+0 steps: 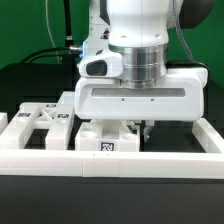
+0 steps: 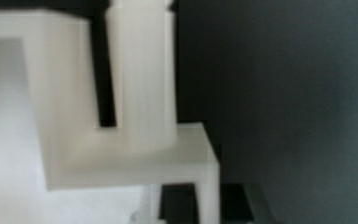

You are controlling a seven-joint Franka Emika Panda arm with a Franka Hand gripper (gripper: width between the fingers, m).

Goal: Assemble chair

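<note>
several white chair parts (image 1: 45, 120) lie spread before your arm
your hand (image 1: 142, 128) hangs low just beside them, its fingers closed on the tagged block's thin side wall.

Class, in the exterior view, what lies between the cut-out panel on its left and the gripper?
A tagged white block, seen in the exterior view, stands between the cut-out panel and the gripper.

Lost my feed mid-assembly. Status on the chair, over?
Gripper shut on the tagged piece's side wall, low by the border wall; hold unconfirmed. Chair parts lie at the exterior view's left, tagged piece beside gripper. Wall close, camera side.
</note>
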